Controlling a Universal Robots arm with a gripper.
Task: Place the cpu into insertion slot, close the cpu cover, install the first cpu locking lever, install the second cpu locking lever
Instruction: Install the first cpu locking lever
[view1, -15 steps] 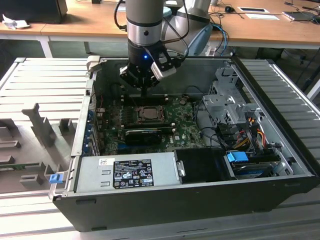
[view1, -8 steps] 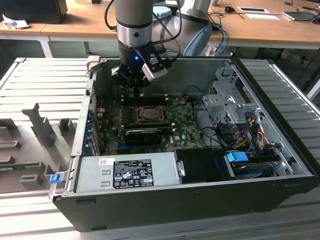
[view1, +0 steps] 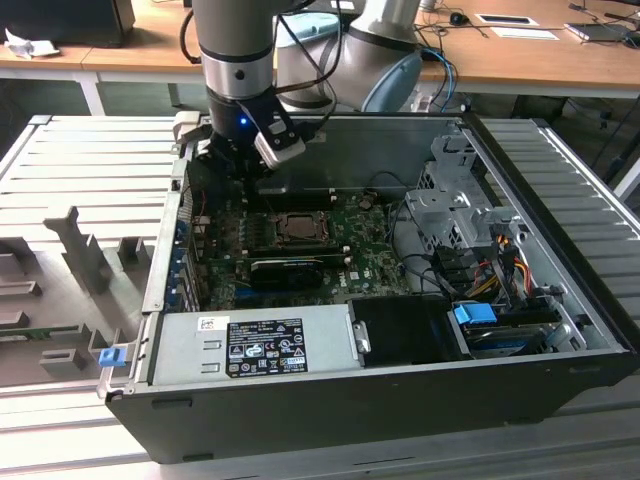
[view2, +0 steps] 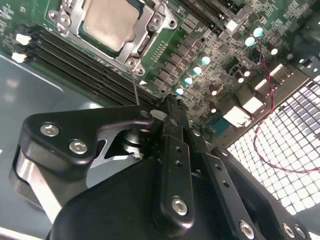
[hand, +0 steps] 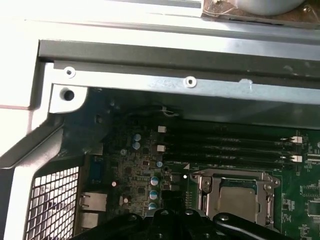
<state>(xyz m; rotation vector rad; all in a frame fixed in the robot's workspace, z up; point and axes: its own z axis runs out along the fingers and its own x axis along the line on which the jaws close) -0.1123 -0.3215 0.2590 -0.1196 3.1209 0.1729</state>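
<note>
End effector (view2: 167, 107) fingers pressed together, holding nothing | hovering near memory slots (view2: 85, 62) | cpu (view2: 107, 20) seated in insertion slot (view2: 145, 42) | cpu cover (hand: 235, 176) closed

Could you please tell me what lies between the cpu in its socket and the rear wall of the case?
In the first wrist view, the long black memory slots run between the cpu and the case's rear wall.

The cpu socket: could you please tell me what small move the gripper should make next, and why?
Probably ease the gripper onto the thin locking lever: the cpu already lies framed by the cpu cover, which looks closed, and the lever juts out beside the gripper.
</note>
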